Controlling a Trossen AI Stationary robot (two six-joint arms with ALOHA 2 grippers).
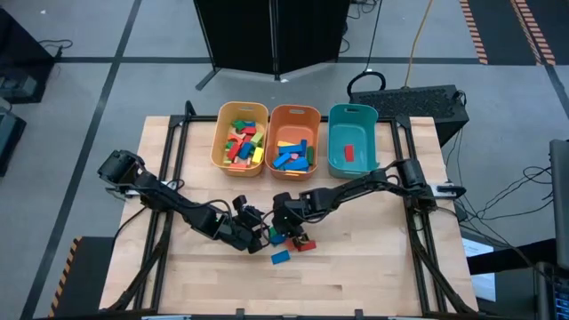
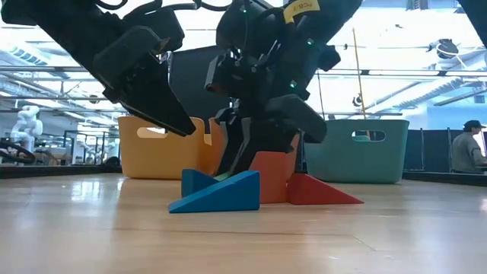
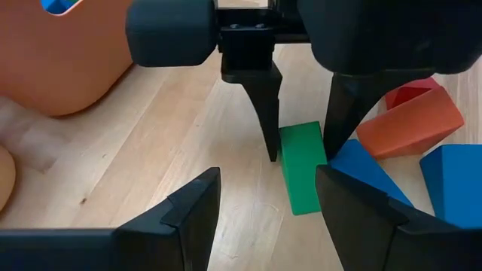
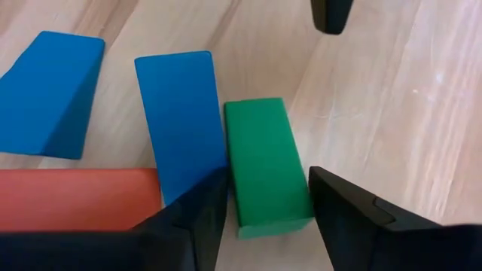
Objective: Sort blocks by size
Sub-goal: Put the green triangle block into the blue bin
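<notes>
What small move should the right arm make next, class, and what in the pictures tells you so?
Probably close the jaws on the green block. The right gripper is down at the table with its open jaws straddling that block, one on each side, but not yet pressing it. A blue block lies right beside it, so closing gently seems wise. The left gripper waits nearby, open.

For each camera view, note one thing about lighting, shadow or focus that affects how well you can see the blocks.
High view: even light, but the arms cover most of the loose blocks. Low view: bright windows behind turn both arms into dark shapes, while the blue wedge stays clear. Left wrist view: the green block is sharp, the near fingers soft. Right wrist view: the green block is evenly lit, with soft shadows.
</notes>
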